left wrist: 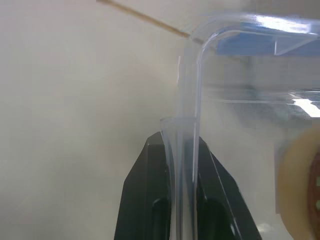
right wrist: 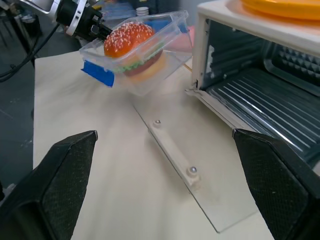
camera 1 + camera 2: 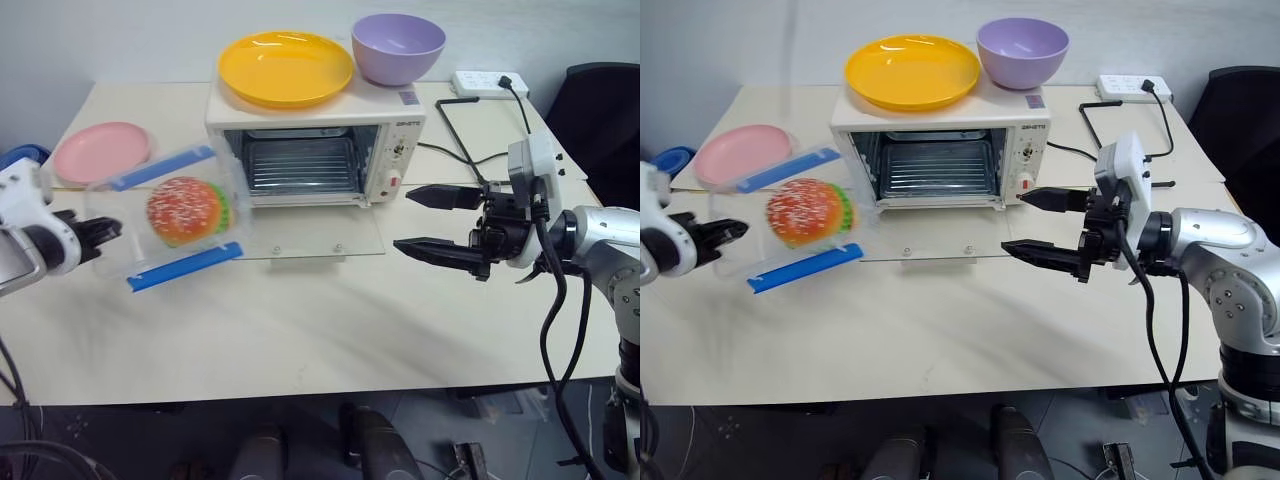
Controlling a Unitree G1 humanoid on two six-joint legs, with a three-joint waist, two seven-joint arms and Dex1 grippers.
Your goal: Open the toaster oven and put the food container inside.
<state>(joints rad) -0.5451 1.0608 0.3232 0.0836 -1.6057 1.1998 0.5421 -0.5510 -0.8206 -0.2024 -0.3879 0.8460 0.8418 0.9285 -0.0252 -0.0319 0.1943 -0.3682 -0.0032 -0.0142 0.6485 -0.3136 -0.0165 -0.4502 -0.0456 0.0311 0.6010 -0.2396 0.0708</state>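
Observation:
The toaster oven stands at the back of the table, its glass door dropped flat on the tabletop and the wire rack showing inside. The food container, clear with blue clips and a toy hamburger inside, hangs tilted in the air left of the open door. My left gripper is shut on the container's clear side wall; the left wrist view has both black fingers pinching it. My right gripper is open and holds nothing, hovering right of the door.
A yellow plate and a purple bowl sit on top of the oven. A pink plate lies at the back left. A power strip and black cable lie behind the oven's right side, near a black chair.

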